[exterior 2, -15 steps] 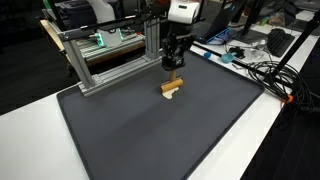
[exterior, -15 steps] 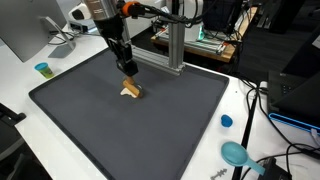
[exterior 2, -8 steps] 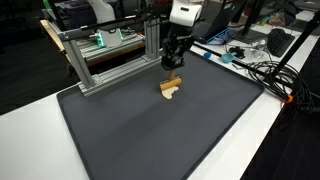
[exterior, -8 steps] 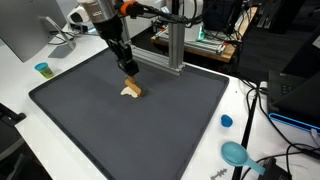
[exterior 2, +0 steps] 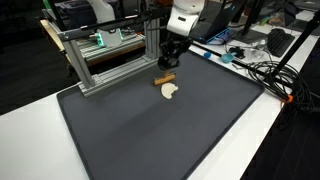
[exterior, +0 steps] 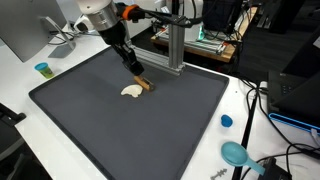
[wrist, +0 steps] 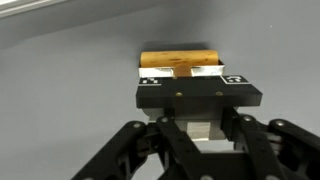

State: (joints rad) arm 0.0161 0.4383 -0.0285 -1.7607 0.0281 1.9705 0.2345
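Observation:
My gripper (exterior: pixel 137 73) is shut on a brown wooden roller (exterior: pixel 144 82) and holds it just above the dark grey mat (exterior: pixel 120 135), near the mat's far edge. A pale flattened piece (exterior: pixel 131 91) of dough lies on the mat right beside the roller, apart from it. Both show in the other exterior view too: the gripper (exterior 2: pixel 168 68), the roller (exterior 2: pixel 165 78) and the pale piece (exterior 2: pixel 169 91). In the wrist view the roller (wrist: pixel 180 57) lies crosswise beyond the fingertips (wrist: pixel 190 76).
An aluminium frame (exterior: pixel 176 50) (exterior 2: pixel 105 62) stands at the mat's far edge, close behind the gripper. A small blue cup (exterior: pixel 42 69), a blue cap (exterior: pixel 226 121) and a teal round object (exterior: pixel 236 153) lie on the white table. Cables (exterior 2: pixel 262 72) lie to one side.
The brown roller sat on the pale piece. My gripper has slid it off and moved it a little toward the frame; the pale piece now lies alone on the mat.

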